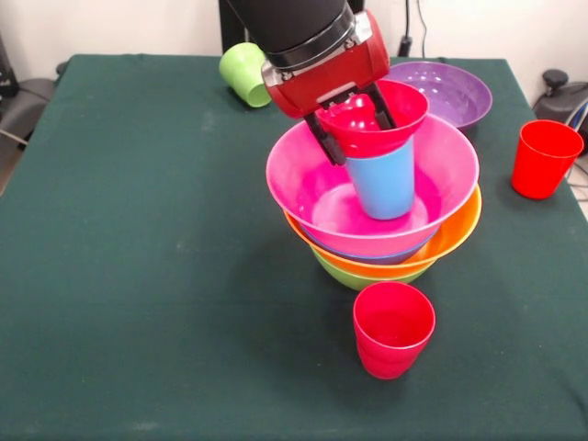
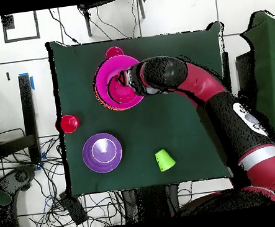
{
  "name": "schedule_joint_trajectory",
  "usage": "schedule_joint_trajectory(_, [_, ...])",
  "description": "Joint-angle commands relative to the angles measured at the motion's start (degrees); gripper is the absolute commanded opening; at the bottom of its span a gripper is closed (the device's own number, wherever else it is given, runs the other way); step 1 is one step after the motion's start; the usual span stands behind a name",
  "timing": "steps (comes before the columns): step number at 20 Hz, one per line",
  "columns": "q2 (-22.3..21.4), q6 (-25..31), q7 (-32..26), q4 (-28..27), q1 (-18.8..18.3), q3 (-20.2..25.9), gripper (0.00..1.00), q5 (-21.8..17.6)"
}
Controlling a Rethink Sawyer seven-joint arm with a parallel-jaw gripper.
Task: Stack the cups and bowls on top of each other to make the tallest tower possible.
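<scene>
The desk (image 1: 119, 230) carries the tower (image 1: 372, 248), nested bowls with the pink bowl (image 1: 303, 175) on top, directly below the fingers (image 1: 354, 119). A blue cup (image 1: 384, 179) stands upright in it, under the small red bowl (image 1: 390, 115), whose rim the fingers pinch, one finger inside and one outside. To seat it well, I judge the bowl must be centred and level on the cup before release. Away from the fingers sit the purple bowl (image 1: 455, 92), a green cup (image 1: 242, 72) and two red cups (image 1: 393, 329). No writing is readable.
</scene>
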Motion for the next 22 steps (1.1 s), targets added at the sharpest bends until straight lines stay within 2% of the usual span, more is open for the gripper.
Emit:
schedule_joint_trajectory(1, [1.88,-2.92,-4.03,-0.74,0.10,2.93,1.00,-4.97])
schedule_joint_trajectory(9, [0.72,-4.21,-2.52,1.08,0.05,4.01,1.00,-6.40])
schedule_joint_trajectory(16, [0.93,-4.05,-1.10,0.22,1.11,4.27,1.00,-7.42])
schedule_joint_trajectory(22, [1.39,-4.40,-1.30,0.53,0.35,4.89,1.00,-8.01])
